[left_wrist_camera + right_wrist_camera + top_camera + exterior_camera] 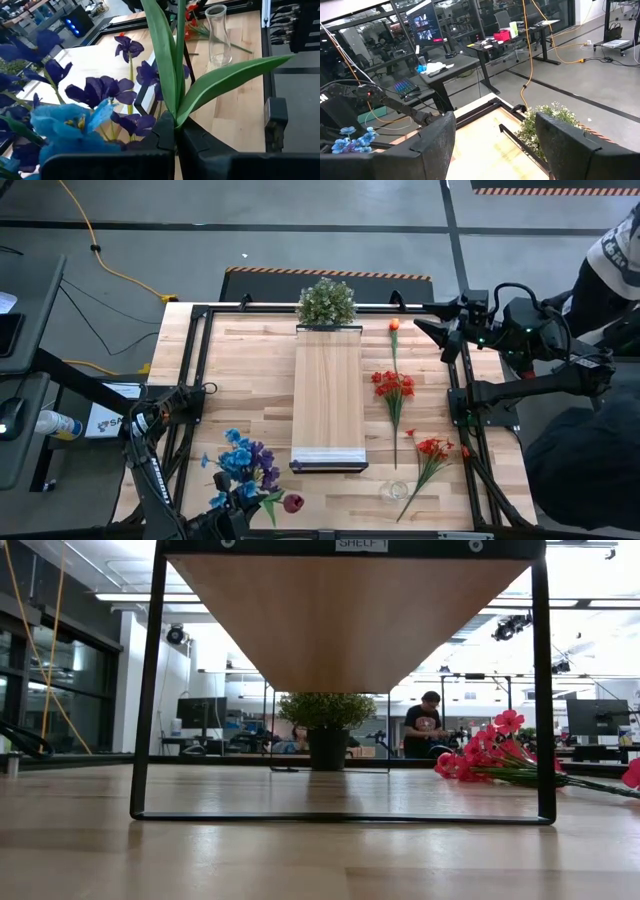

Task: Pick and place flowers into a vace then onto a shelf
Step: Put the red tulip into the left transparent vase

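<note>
My left gripper (pixel 233 518) (pixel 175 131) is at the table's near left corner, shut on a dark red tulip with long green leaves. Blue and purple blooms show beside it. An orange flower (pixel 394 325) and two bright red sprays (pixel 393 385) (pixel 432 448) lie on the table right of the shelf (pixel 328 400). The clear glass vase (pixel 393 491) (pixel 218 32) stands upright near the table's near edge. My right gripper (pixel 432 328) (pixel 495 150) waits open above the far right corner. My left gripper pinches the tulip between its two fingers at the green stem and leaf bases (pixel 175 117), below the bloom. The leaves and bloom stand out beyond the fingertips toward the far side. The tulip is lifted clear of the table.
A bushy green plant (pixel 326 302) (pixel 325 712) stands at the shelf's far end. The shelf rests on a thin black frame (pixel 145 690) in the table's middle. A person (pixel 610 270) is beyond the right edge. Bare wood (pixel 250 370) lies left of the shelf.
</note>
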